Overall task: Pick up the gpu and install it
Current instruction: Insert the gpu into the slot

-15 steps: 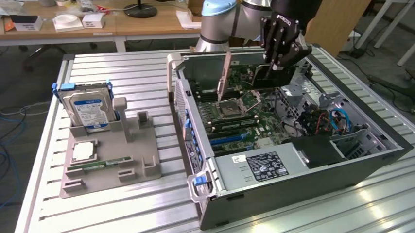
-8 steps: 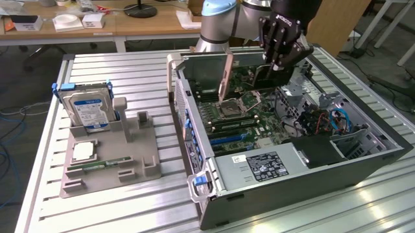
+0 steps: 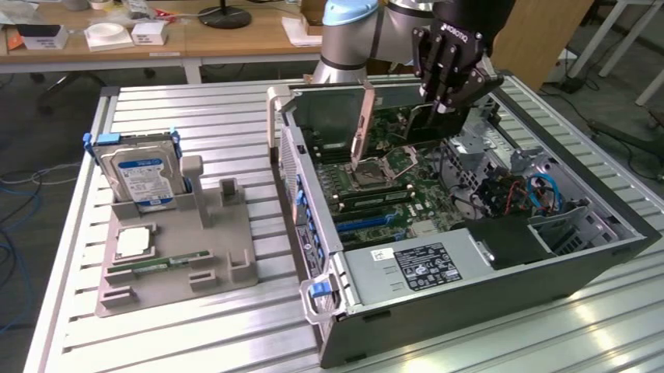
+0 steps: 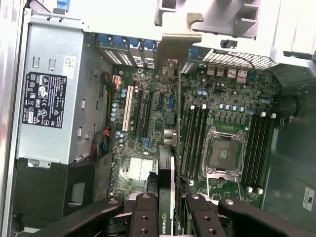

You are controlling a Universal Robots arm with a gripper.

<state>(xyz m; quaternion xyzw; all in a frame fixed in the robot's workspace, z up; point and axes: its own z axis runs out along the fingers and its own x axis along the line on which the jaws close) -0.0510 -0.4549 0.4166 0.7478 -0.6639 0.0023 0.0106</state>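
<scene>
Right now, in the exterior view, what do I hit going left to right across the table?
Hard drive standing in the gray holder → blue tab at the PC case's near corner → gpu over the motherboard → blue cables inside the case.

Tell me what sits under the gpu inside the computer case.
The gpu, shut in the pincer, hangs edge-on over the motherboard, between the expansion slots and the memory slots. The strip of board directly beneath its edge is covered.
</scene>
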